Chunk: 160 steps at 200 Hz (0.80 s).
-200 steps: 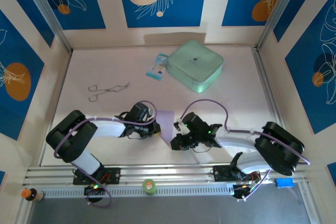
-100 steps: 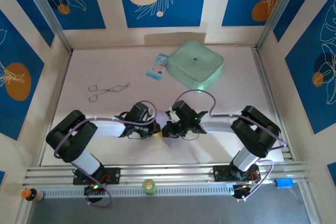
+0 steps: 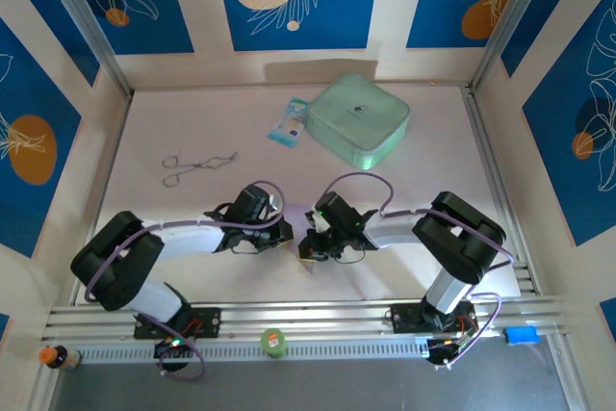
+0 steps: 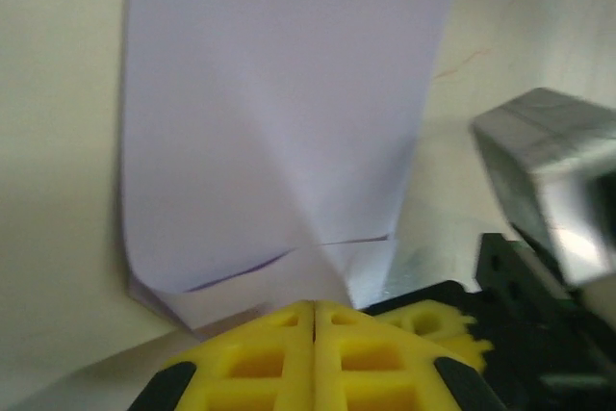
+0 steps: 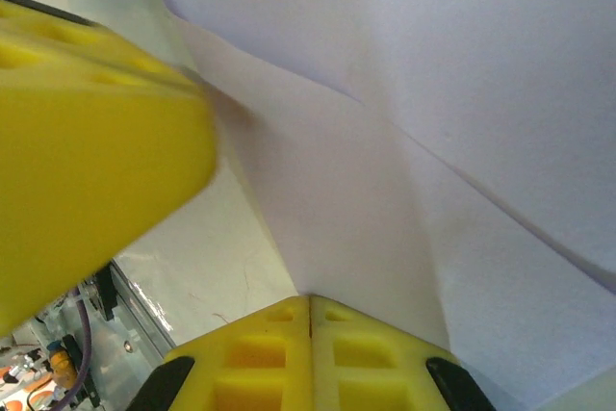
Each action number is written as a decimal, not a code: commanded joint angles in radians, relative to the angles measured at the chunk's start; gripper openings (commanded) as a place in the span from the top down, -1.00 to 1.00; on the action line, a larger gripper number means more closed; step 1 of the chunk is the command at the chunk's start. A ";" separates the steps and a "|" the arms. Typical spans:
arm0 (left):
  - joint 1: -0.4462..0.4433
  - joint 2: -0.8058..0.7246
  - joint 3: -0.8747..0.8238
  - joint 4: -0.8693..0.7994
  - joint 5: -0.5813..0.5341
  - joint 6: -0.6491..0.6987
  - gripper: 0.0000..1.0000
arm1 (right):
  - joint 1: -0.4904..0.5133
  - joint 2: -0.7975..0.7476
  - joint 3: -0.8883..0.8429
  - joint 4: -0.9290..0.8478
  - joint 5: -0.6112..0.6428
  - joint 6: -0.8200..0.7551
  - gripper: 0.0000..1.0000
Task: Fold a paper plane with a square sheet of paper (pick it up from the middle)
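both claws meet low over the near middle of the counter (image 3: 183,204), tips almost touching; the square sheet of paper (image 4: 279,122) is caught between them.
left claw (image 4: 313,307): yellow pads pressed together on the sheet's near edge, just where a short folded flap and a slanting crease show; closed, gripping the paper; the rest of the sheet spreads away from the pads over the pale surface; whether it lies flat or hangs just clear, cannot tell.
right claw (image 5: 310,300): pads likewise together on a raised fold of the same lavender sheet, which rises away in two creased planes; closed, gripping the paper.
judgement: an early fold is in hand; the sheet is creased but not yet a narrow dart.
to do it well: hold both pinches firm and move the claws as a pair, never apart, since thin paper held at two close points would tear or slip; bring edge to edge before flattening; then press the fold down against the counter and run along it so the crease sets sharp; release one claw only once the flap stays put.
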 commanded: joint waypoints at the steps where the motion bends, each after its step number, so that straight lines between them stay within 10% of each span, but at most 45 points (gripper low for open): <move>1: -0.005 -0.055 0.040 -0.072 -0.030 0.035 0.87 | 0.020 0.029 -0.023 -0.135 0.048 0.014 0.95; 160: 0.107 0.143 0.002 -0.054 -0.035 0.099 1.00 | 0.022 -0.016 -0.049 -0.170 0.073 0.026 0.98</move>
